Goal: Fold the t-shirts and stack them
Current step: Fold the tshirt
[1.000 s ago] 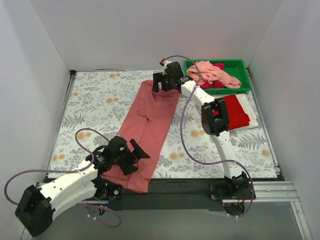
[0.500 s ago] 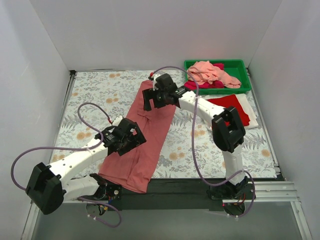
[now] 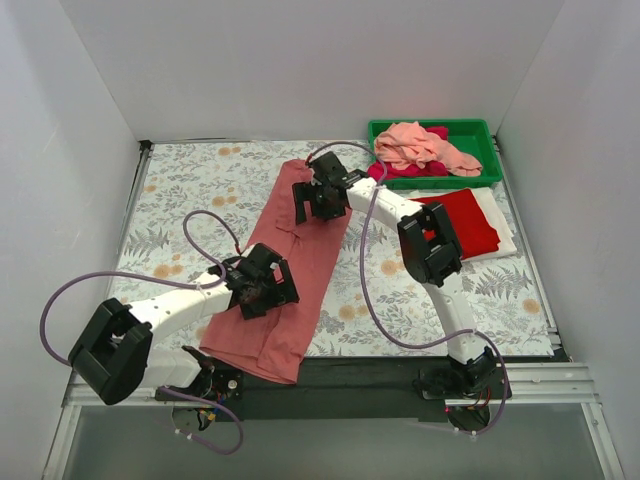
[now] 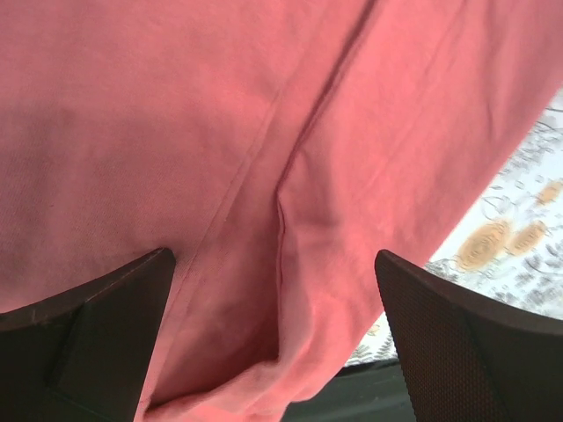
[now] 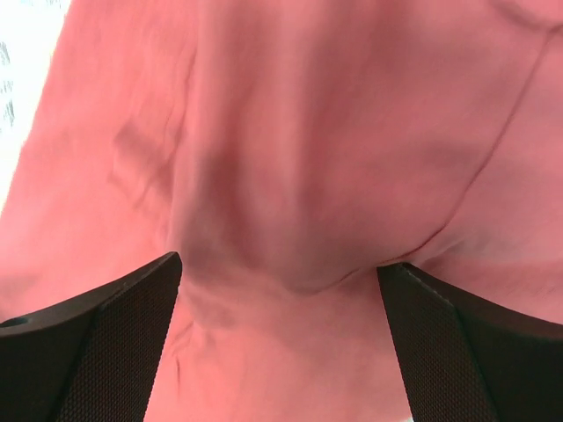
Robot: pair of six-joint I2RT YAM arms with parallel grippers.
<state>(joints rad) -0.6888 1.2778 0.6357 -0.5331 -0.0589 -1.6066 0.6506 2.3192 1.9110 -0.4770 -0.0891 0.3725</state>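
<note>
The dusty rose t-shirt (image 3: 300, 262) lies as a long narrow strip, folded lengthwise, from the far middle of the table to its near edge, where its end hangs over. My left gripper (image 3: 266, 290) is open over its near half; cloth fills the left wrist view (image 4: 290, 158) between the spread fingers (image 4: 97, 343). My right gripper (image 3: 312, 200) is open over the far end; the right wrist view shows rose cloth (image 5: 299, 158) between its fingers (image 5: 466, 343). A bright red t-shirt (image 3: 462, 222) lies folded on a white one (image 3: 500, 225) at the right.
A green plastic bin (image 3: 470, 133) at the far right holds a salmon pink shirt (image 3: 420, 145) over a magenta one (image 3: 395, 170). The floral tablecloth (image 3: 190, 210) covers the table. White walls enclose left, back and right. The dark front edge (image 3: 380, 375) runs along the near side.
My left arm has moved a little farther out and lower over the shirt's near half. My right gripper has moved nearer, still over the shirt's far end.
</note>
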